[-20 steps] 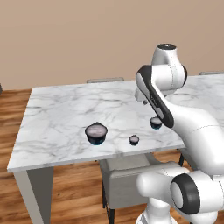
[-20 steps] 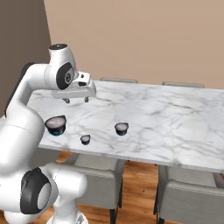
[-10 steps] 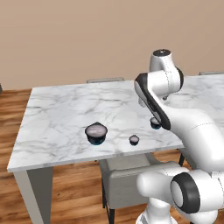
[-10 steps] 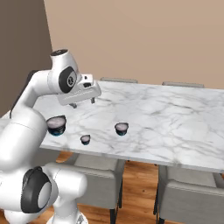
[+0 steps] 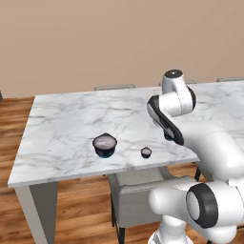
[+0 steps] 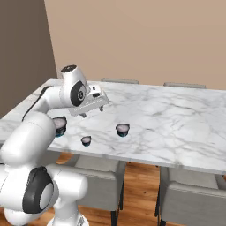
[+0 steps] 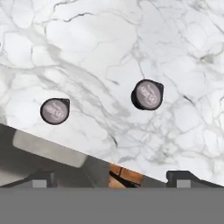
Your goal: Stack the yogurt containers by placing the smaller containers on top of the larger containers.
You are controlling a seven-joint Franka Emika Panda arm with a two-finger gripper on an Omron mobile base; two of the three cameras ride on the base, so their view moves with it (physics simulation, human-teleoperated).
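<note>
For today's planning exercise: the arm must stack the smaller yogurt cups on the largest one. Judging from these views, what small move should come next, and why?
Probably lower the open claw toward the medium cup and centre over it. The claw hangs above the marble table holding nothing, and all three cups stand apart, unstacked: the large cup, the tiny cup and the medium one. In the hand view the medium cup sits nearest the middle.

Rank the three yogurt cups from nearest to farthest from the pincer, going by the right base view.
1. Medium cup: on the table below and to the right of the open pincer.
2. Tiny cup: near the front edge, almost under it; too close to call against the medium.
3. Large cup: far left, partly behind the arm.
</note>
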